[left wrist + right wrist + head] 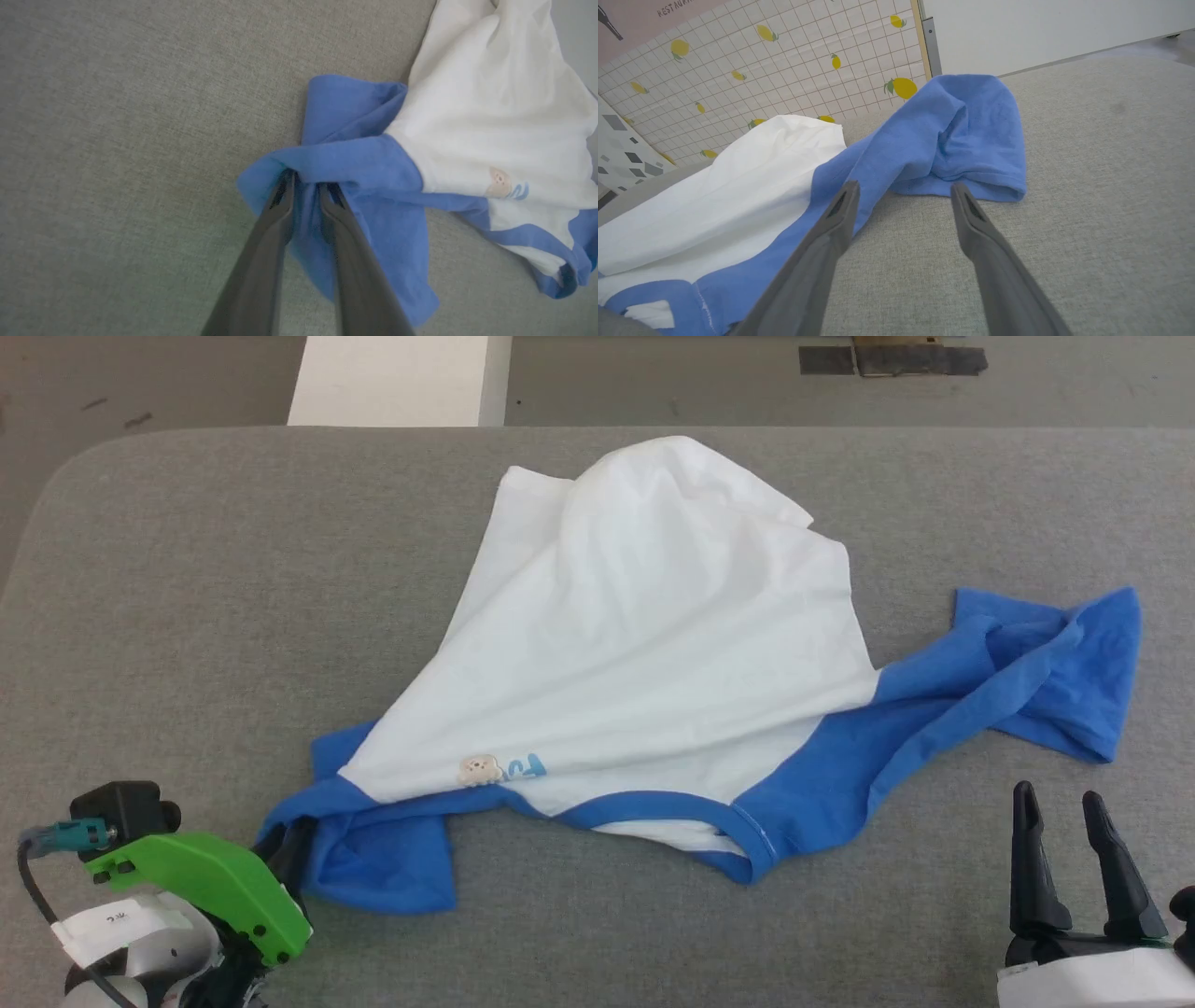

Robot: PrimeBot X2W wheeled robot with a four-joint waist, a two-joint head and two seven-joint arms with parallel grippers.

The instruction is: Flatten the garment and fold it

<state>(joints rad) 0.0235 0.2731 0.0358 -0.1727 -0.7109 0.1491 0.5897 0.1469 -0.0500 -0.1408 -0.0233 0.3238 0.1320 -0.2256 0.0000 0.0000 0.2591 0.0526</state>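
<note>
The left gripper [308, 181] stands narrowly parted around a bunched blue sleeve [355, 158] of the shirt [644, 635]; whether it grips, I cannot tell. The right gripper [1058, 793] is spread, near the other sleeve [1046, 653]. The cloth looks soft, light and limp, probably best pinched at 2 edges. The chest lettering [529, 767] beyond reads "Fu".

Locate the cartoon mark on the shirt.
Head view: the cartoon mark sits on the white chest of the garment, left of centre, beside the blue lettering and near the blue neck trim.
</note>
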